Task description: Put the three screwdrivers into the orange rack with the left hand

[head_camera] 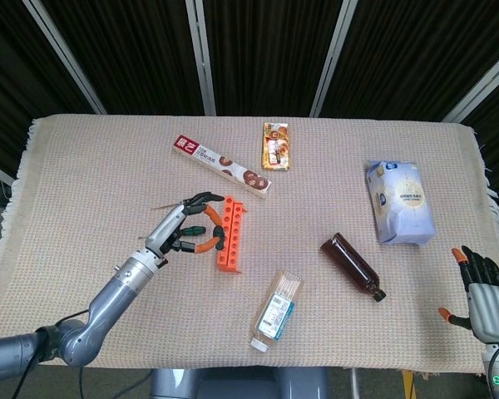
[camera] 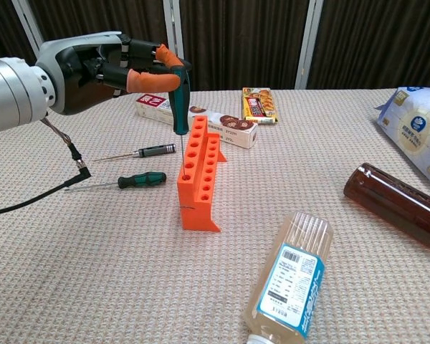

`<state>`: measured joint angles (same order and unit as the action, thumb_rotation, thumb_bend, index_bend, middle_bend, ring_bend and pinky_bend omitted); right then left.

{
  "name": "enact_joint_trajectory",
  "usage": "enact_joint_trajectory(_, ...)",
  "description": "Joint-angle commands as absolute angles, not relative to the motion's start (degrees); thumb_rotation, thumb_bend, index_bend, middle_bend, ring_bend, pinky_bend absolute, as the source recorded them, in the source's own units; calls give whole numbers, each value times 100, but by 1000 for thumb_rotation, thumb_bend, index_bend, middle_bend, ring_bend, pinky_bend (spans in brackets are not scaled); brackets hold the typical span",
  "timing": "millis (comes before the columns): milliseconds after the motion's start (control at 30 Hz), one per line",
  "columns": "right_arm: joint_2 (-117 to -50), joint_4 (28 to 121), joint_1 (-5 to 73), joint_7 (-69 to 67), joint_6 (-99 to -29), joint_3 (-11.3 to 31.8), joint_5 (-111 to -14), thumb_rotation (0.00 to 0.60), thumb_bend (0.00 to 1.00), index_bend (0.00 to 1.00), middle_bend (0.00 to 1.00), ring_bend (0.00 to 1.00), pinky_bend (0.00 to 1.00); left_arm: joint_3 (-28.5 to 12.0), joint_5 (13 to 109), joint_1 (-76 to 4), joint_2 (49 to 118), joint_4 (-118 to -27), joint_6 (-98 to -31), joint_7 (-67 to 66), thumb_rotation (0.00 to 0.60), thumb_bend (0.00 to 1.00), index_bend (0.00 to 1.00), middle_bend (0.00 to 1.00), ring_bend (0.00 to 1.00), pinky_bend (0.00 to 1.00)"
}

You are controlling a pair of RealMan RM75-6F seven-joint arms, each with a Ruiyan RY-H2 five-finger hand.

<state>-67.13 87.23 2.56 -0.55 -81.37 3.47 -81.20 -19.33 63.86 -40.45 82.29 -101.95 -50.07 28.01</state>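
— Two drivers lie on the cloth yet: the green one (camera: 141, 179) nearer us, the black one (camera: 149, 151) just behind it, both left of the rack (camera: 198, 180).

— And the third?

— Pinched upright in the left hand (camera: 104, 64), thumb and a finger clamped on the teal driver (camera: 179, 100). Its tip hangs right at a hole in the rack's near row; I can't tell whether it has gone in.

— So what does it want now?

— Keep the shaft plumb and lower it straight, I'd say. Any tilt and the tip catches the rim and shoves the rack, which looks light. Let go only once the handle is seated.

— The other hand?

— The right hand (head_camera: 484, 293) is off at the table's edge, fingers spread, holding nothing.

— Anything in the way?

— Not really. The clear bottle (camera: 287, 281) lies nearest us, the brown bottle (camera: 398, 203) is off right, and the biscuit box (camera: 215, 125) sits just behind the rack.
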Motion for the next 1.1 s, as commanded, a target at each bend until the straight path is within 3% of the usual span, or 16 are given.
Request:
enact_joint_trajectory(33, -6717, 8720, 255, -56, -8139, 350, -8117, 600, 0, 0, 0, 0, 0, -1925, 6397, -4045, 8236, -10184, -5012, 2797, 600, 572, 678, 132, 0, 0)
enact_joint_trajectory(300, -6727, 8709, 258, -64, -8126, 352, -8105, 600, 0, 0, 0, 0, 0, -1767, 6602, -4015, 8303, -10173, -5034, 2756, 600, 574, 679, 132, 0, 0)
enact_joint_trajectory(800, -6724, 8723, 306, -15, -7993, 373, -8003, 600, 0, 0, 0, 0, 0, -1210, 7609, -3590, 9157, -9477, -6123, 2732, 600, 586, 688, 132, 0, 0)
enact_joint_trajectory(1100, -6727, 8750, 330, 43, -7944, 387, -7947, 600, 0, 0, 0, 0, 0, -1179, 7518, -3571, 9393, -9144, -6028, 2919, 600, 586, 685, 133, 0, 0)
